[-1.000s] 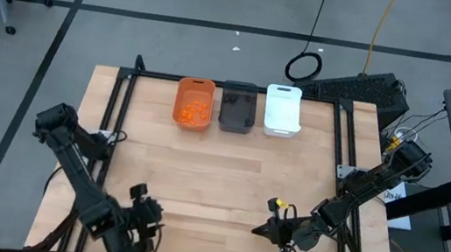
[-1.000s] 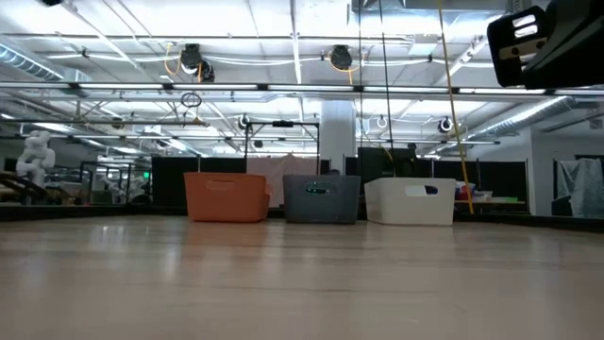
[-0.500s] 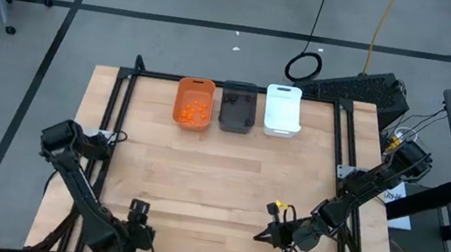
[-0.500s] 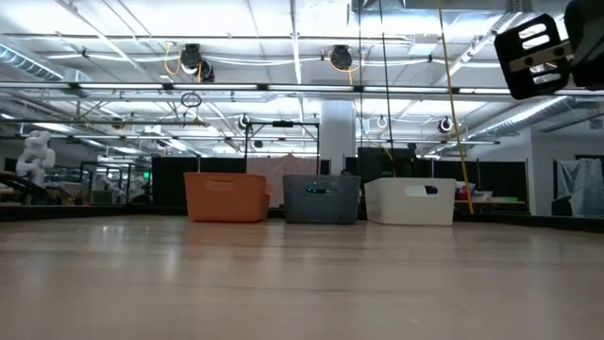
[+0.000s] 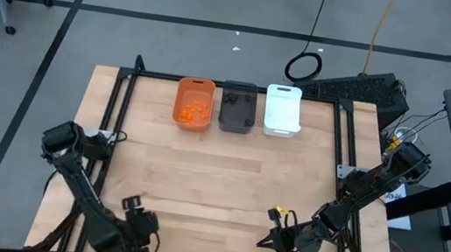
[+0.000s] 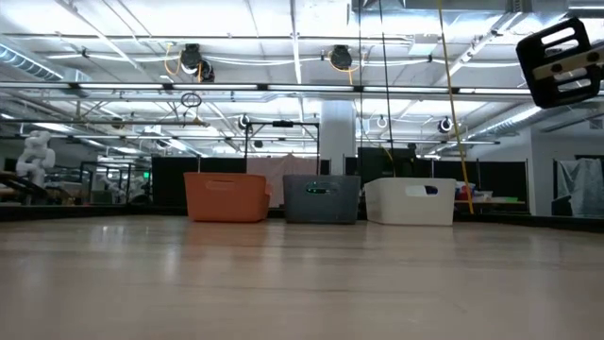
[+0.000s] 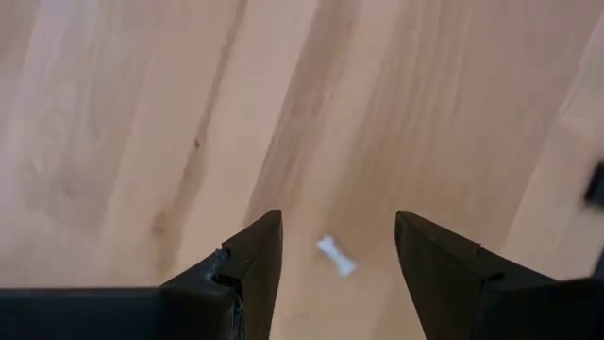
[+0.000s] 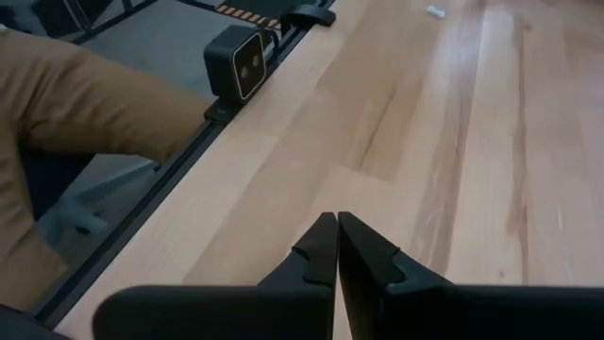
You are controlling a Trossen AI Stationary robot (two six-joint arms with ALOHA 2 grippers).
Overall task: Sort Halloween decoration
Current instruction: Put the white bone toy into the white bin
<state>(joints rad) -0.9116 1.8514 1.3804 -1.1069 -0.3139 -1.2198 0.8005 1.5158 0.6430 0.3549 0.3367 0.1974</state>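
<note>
A small white stick (image 7: pixel 337 255) of the Halloween decoration lies flat on the wooden table near its front edge. My left gripper (image 7: pixel 337 222) hangs open just above it, pointing steeply down, one finger on either side and neither touching it; the high view shows this gripper (image 5: pixel 135 217) at the front left. My right gripper (image 5: pixel 263 239) is shut on nothing, low over the front right of the table. Its wrist view shows the shut fingertips (image 8: pixel 337 227) and a tiny white piece (image 8: pixel 435 12) farther along the table. Orange pieces lie in the orange bin (image 5: pixel 194 102).
The orange bin, a dark grey bin (image 5: pixel 238 106) and a white bin (image 5: pixel 283 109) stand side by side at the table's far edge. A small camera (image 8: pixel 236 61) sits on the front rail, with a person's tan trouser leg (image 8: pixel 85 104) beyond it.
My left gripper has sunk toward the table near its front edge and tipped to point more steeply down, staying open. My right gripper has turned a little and stays shut.
</note>
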